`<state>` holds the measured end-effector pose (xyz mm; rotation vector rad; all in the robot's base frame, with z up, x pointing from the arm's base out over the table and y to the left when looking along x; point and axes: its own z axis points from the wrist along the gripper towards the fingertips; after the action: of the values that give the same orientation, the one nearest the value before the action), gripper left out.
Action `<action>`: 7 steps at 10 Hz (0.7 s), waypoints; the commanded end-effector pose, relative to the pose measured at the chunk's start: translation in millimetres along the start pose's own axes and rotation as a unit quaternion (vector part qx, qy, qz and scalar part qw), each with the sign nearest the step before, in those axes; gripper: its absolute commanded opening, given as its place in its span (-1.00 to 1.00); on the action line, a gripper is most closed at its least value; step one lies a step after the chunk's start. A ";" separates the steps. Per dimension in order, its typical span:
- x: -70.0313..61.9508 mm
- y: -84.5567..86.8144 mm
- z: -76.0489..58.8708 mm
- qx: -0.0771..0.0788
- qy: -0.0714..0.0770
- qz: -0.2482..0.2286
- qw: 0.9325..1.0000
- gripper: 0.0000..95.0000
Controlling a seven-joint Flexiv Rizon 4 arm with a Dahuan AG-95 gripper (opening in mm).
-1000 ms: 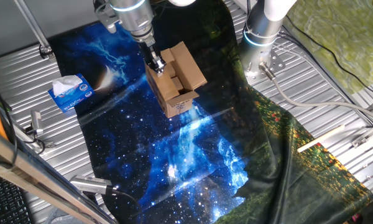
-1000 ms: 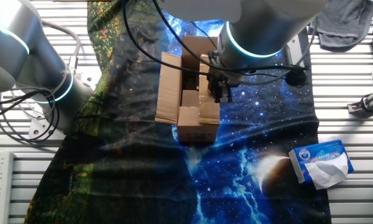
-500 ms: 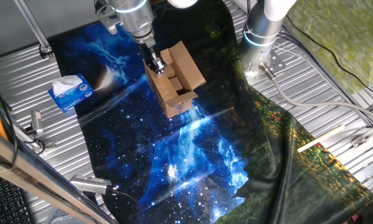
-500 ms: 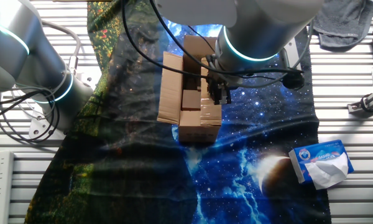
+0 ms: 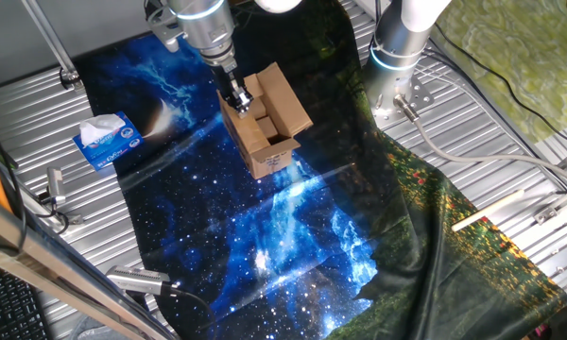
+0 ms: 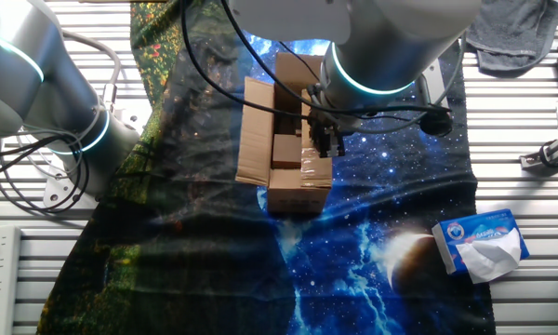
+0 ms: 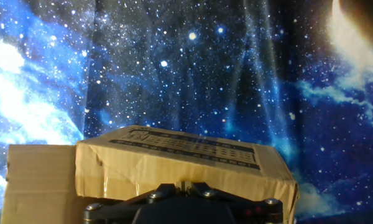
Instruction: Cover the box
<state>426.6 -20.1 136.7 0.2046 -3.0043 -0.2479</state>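
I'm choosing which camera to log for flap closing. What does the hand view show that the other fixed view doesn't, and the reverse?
Only the hand view: a close look at the box's side flap with dark print on it, seen just past the gripper body, with starry cloth behind.

Only the other fixed view: the whole box from above, its far and left flaps open, the gripper at its right flap, the tissue box and a second arm's base.

Both: the box on the cloth. Neither shows the fingers clearly.
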 end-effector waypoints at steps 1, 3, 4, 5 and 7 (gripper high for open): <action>-0.4 -0.3 0.7 0.000 0.000 0.000 1.000 -1.00; 0.2 0.2 -0.6 -0.003 -0.001 0.000 1.000 -1.00; 0.6 0.5 -1.5 -0.003 -0.001 -0.001 1.000 -1.00; 0.5 0.4 -1.2 -0.002 -0.001 -0.001 1.000 -1.00; -1.0 -0.8 2.0 -0.001 -0.001 -0.001 1.000 -1.00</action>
<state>426.9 -20.5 134.2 0.2055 -3.0050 -0.2519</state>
